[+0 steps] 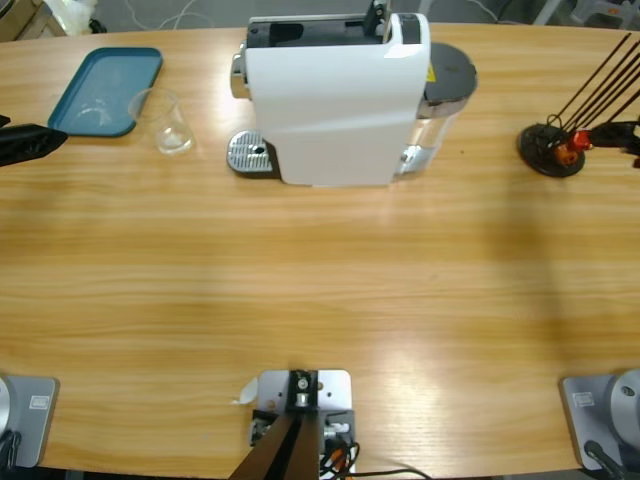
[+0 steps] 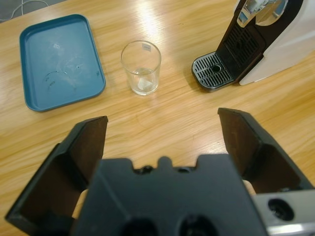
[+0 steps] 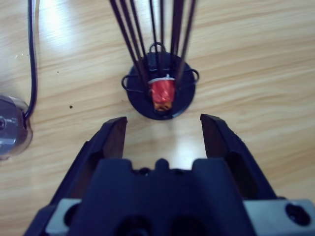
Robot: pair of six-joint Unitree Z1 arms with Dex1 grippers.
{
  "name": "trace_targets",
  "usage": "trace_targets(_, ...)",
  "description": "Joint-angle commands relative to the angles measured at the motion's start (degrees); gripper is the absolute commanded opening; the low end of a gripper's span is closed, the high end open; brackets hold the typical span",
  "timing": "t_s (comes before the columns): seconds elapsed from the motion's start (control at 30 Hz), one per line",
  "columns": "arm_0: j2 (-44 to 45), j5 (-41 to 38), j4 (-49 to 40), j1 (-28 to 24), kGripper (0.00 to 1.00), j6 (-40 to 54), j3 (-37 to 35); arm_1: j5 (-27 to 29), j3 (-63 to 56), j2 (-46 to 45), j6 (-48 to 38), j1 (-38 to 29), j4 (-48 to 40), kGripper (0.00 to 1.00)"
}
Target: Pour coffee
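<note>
A small clear glass tumbler point(image 1: 172, 125) stands upright beside the teal tray point(image 1: 105, 90), left of the white coffee machine point(image 1: 335, 100). In the left wrist view the tumbler point(image 2: 141, 67) looks clear inside; no brownish coffee shows in it. My left gripper point(image 2: 162, 125) is open and empty, a short way back from the tumbler, and shows as a black shape at the table's left edge point(image 1: 25, 143). My right gripper point(image 3: 164, 125) is open and empty, facing a red capsule point(image 3: 162, 93) in a black wire holder point(image 3: 140, 105) at the far right point(image 1: 553, 148).
The machine's perforated drip tray point(image 1: 250, 153) juts out toward the tumbler, under the spout point(image 2: 256, 10). The teal tray point(image 2: 59, 61) holds nothing. A grey water tank point(image 1: 445, 85) sits at the machine's right. A black cable point(image 3: 32, 59) runs past the holder.
</note>
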State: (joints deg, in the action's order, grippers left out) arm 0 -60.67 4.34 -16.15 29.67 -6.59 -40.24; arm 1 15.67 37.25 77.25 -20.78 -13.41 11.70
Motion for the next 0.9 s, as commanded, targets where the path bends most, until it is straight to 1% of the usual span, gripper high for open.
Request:
trace_targets(0.03,-1.73,0.41,-0.55,0.47,0.973,0.44,2.36,-0.30,-1.60,5.02,-0.40,1.47,-2.67,0.734)
trace_targets(0.17,-1.73,0.41,-0.55,0.47,0.973,0.44,2.36,-0.27,-1.36,7.23,-0.31,3.18,-4.15,0.733)
trace_targets(0.4,-2.00,0.43,-0.55,0.47,0.973,0.44,2.31,-0.37,-1.13,11.42,-0.31,3.32,-6.80,0.729)
trace_targets(0.83,-2.09,0.41,-0.48,0.47,0.973,0.44,2.31,0.31,-0.78,13.28,0.02,3.39,-8.15,0.709)
trace_targets(0.9,-2.10,0.41,-0.46,0.47,0.973,0.44,2.34,0.66,-0.78,13.37,0.04,3.39,-8.35,0.643)
